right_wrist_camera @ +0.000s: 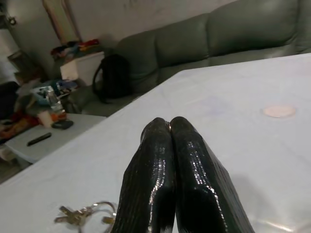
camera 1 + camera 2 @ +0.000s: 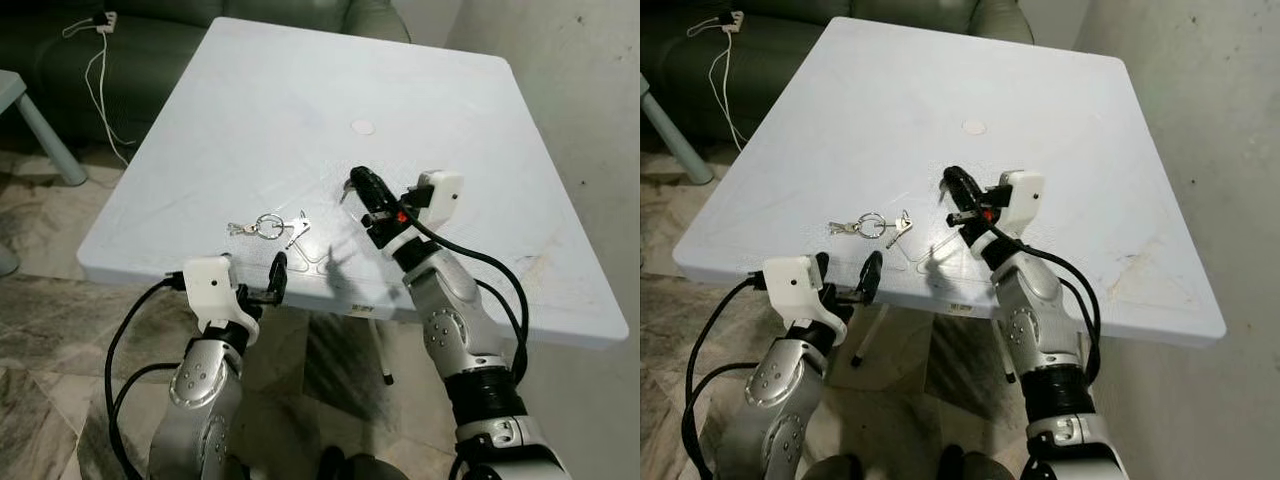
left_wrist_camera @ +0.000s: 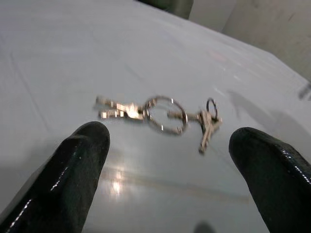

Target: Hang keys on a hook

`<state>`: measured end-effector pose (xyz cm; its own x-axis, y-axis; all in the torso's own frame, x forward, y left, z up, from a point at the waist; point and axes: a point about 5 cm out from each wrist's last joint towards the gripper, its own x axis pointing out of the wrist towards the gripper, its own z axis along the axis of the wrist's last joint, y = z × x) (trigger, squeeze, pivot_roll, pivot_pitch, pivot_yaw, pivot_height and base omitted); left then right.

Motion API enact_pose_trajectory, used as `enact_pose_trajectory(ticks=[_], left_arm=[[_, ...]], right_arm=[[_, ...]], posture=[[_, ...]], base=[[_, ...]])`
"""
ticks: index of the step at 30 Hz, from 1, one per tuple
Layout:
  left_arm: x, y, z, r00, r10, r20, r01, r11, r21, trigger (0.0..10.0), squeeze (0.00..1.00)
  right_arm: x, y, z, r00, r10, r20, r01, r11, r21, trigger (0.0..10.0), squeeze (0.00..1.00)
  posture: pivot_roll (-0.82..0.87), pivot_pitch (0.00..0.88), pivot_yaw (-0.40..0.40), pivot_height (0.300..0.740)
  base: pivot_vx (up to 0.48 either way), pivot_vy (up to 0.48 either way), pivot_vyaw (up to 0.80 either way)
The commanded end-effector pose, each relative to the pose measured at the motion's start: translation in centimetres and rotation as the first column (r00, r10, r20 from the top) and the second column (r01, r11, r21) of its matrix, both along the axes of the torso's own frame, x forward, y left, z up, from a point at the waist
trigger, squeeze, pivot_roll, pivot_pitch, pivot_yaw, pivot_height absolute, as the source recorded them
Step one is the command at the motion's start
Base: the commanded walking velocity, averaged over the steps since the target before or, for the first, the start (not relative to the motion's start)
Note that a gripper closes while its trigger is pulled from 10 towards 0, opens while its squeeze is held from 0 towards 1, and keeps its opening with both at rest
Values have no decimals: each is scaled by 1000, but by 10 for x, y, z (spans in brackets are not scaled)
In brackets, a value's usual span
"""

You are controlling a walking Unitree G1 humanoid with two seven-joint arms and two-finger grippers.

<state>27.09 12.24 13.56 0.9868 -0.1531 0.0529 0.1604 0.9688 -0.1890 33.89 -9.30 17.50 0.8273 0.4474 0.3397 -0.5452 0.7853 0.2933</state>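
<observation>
Left wrist view: left gripper (image 3: pixel 165 165) fingers wide apart, empty, near keys (image 3: pixel 160 114) on table (image 2: pixel 300 90); right gripper (image 1: pixel 170 127) fingers pressed together, holding a small metal hook.

Shiny metal on smooth white plastic.
Keys (image 2: pixel 268 226) gleam silver; the surface (image 2: pixel 300 90) looks faintly glossy; fingers (image 3: pixel 73 174) glossy black.

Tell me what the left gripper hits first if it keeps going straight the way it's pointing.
Most likely the keys. The left gripper is open at the near edge of the table, and the keys lie on the tabletop just ahead, between its fingers' line. Depth is uncertain; it may scrape the tabletop first.
</observation>
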Motion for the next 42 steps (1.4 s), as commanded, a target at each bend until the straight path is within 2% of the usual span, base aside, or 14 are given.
enact_pose_trajectory(ticks=[1,7,13,15,17,21,26,28,30,32,33,42], left_arm=[[4,0,0,1000,-6,4,6,1000,-1,10000,0],[22,10,14,998,8,66,-9,1000,15,10000,0],[37,20,27,992,38,120,-40,999,13,10000,0],[43,25,35,986,63,152,-64,998,2,10000,0],[44,26,36,986,68,153,-69,998,-1,10000,0],[44,32,31,984,104,145,-100,994,-30,10000,0],[42,36,23,986,109,130,-108,994,-16,10000,0],[40,41,23,981,107,160,-112,993,27,10000,0],[41,43,23,981,109,160,-117,992,41,10000,0],[43,48,25,981,129,148,-128,992,-19,10000,0],[43,49,25,980,129,149,-127,992,-23,10000,0],[52,49,29,978,122,171,-122,992,-10,10000,0]], right_arm=[[-2,-10,5,998,-44,38,44,999,3,10000,0],[-6,-29,6,990,-128,66,130,991,-23,10000,0],[-3,-47,7,967,-241,84,248,965,-86,10000,0],[-5,-58,6,950,-291,118,307,938,-159,10000,0],[-5,-60,6,948,-296,120,314,934,-170,10000,0],[-13,-70,-3,930,-341,134,365,894,-260,10000,0],[-19,-72,-15,925,-360,118,379,871,-312,10000,0],[-21,-74,-26,915,-391,94,397,837,-377,10000,0],[-20,-74,-28,913,-400,85,401,834,-380,10000,0],[-19,-75,-28,903,-421,83,417,818,-395,10000,0],[-18,-74,-28,902,-424,83,420,816,-398,10000,0],[-14,-73,-24,885,-455,101,455,797,-397,10000,0]], posture=[[106,50,-127,740],[93,3,-115,740],[83,0,-110,740],[77,0,-106,740],[74,0,-104,740],[62,0,-98,740],[58,0,-93,740],[55,0,-88,740],[53,0,-85,740],[49,0,-79,740],[49,0,-79,740],[40,0,-66,740]], base=[[0,0,0],[0,0,0],[0,0,0],[0,0,0],[0,0,0],[0,0,0],[0,0,0],[0,0,0],[0,0,0],[0,0,-547],[0,0,-638],[0,0,-663]])
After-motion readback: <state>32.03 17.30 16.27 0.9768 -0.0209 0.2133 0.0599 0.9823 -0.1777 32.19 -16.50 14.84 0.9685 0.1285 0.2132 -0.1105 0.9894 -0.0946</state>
